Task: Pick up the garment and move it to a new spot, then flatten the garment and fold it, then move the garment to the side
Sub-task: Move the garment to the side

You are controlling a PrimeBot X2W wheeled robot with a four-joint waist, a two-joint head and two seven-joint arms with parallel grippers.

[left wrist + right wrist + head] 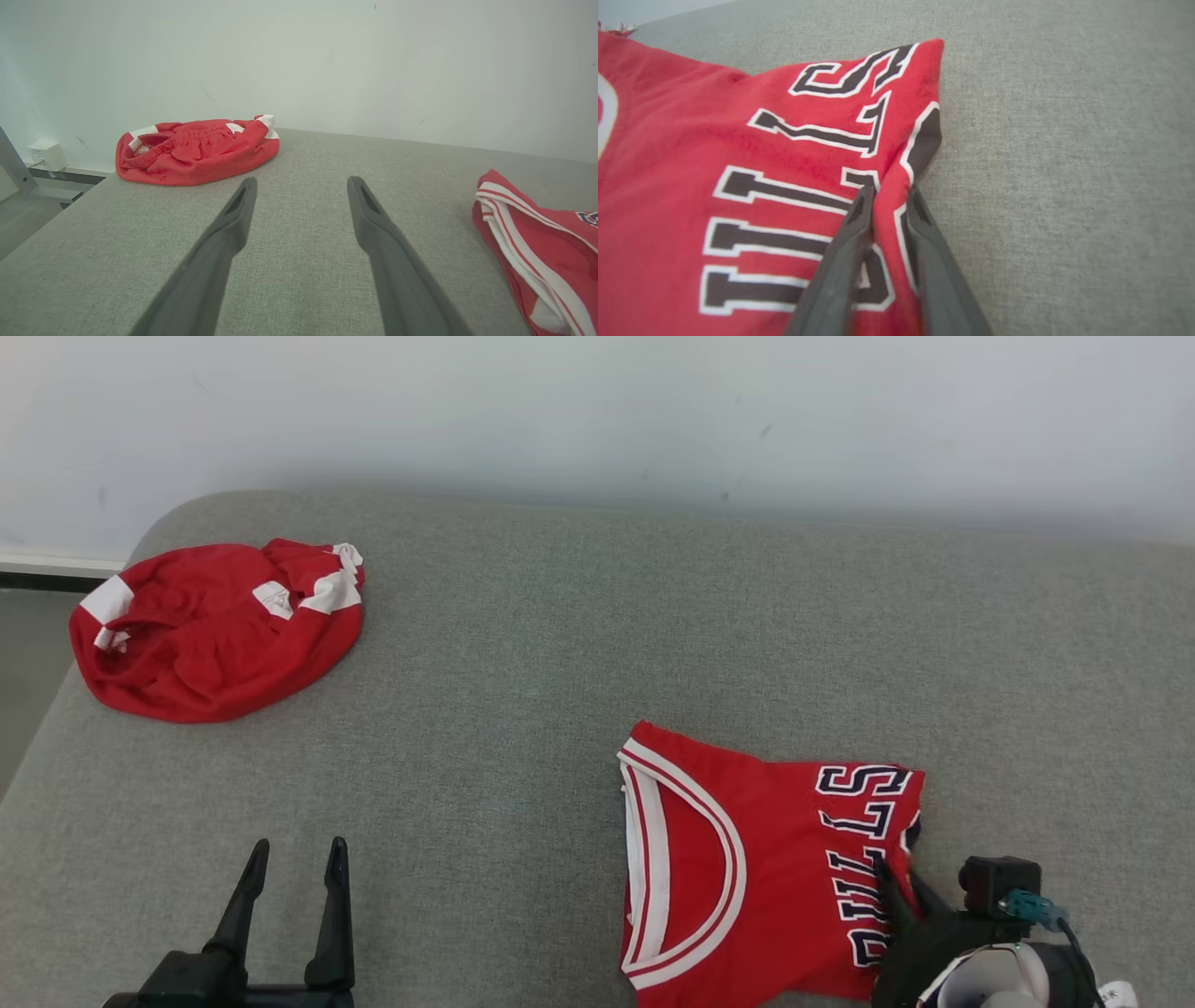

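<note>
Right gripper (889, 193) is seen closing on a ridge of the red jersey (747, 859) at its right edge, with fabric between both fingers. The jersey is laid folded at the near right of the grey upholstered surface (560, 663), white-striped neckline turned toward the middle. Black, white-edged lettering can be read as "ULLS"; one more letter is partly covered by the fingers. Left gripper (297, 854) is held wide open at the near left above bare fabric, nothing between its fingers, well apart from the jersey. Farther back at the left corner, a crumpled red garment with white patches (215, 635) is seen, no writing legible on it. The surface is backed by a pale wall (597, 411).
</note>
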